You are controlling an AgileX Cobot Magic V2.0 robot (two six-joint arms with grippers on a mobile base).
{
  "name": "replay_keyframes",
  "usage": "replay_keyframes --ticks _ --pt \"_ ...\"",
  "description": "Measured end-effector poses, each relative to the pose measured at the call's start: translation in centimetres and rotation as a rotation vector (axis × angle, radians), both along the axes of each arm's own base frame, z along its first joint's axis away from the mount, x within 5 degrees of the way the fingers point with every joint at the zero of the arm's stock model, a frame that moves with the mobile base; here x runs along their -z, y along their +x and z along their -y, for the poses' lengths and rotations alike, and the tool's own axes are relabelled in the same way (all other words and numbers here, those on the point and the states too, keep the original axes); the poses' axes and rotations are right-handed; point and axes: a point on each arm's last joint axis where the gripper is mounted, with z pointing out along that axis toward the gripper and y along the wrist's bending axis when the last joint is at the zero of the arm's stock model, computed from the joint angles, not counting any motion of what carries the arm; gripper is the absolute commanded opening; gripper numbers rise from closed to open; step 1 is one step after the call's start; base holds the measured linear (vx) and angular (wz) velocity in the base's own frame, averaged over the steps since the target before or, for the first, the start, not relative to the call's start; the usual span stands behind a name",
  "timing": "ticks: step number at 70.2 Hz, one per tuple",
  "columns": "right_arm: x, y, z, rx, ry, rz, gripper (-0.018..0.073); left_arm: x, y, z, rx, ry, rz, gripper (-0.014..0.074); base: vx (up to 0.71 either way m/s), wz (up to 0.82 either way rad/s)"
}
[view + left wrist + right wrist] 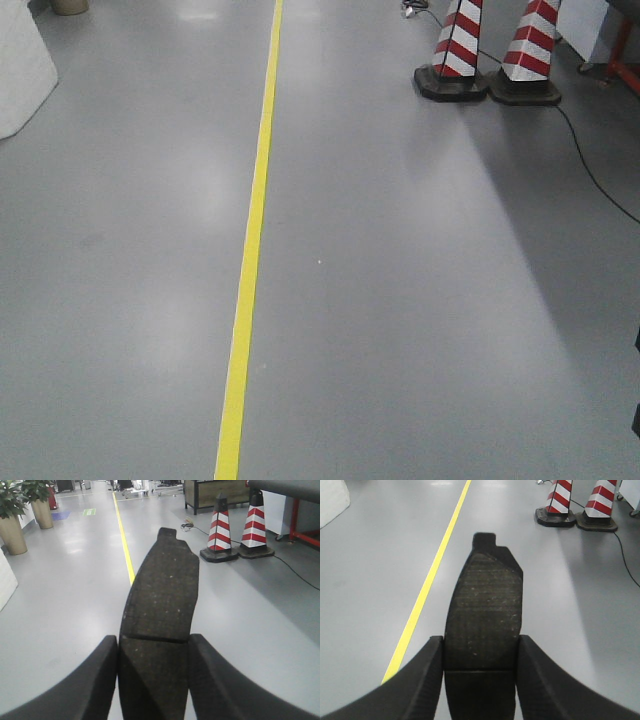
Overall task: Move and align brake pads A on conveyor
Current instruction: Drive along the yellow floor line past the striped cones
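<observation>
In the left wrist view a dark grey curved brake pad (pixel 161 595) with a groove across its middle sticks out forward, and my left gripper (pixel 154 652) is shut on its near half. The right wrist view shows another brake pad (pixel 485 605), its tab pointing away, clamped the same way by my right gripper (pixel 480 652). Both pads hang in the air over the grey floor. The conveyor is out of view in all three views. Neither gripper shows in the exterior front view.
A yellow floor line (pixel 250 250) runs away across the grey floor. Two red-and-white striped cones (pixel 495 50) stand at the far right with a black cable (pixel 600 180) trailing from them. Potted plants (pixel 12 515) stand at the far left of the left wrist view.
</observation>
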Motion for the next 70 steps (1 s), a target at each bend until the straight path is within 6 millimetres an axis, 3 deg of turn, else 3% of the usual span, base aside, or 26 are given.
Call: replay_keyframes --ticks 70 --pt "0.00 0.00 0.00 0.000 0.000 0.000 0.0048 0.00 0.00 0.00 0.000 0.000 0.000 0.0083 0.59 -0.04"
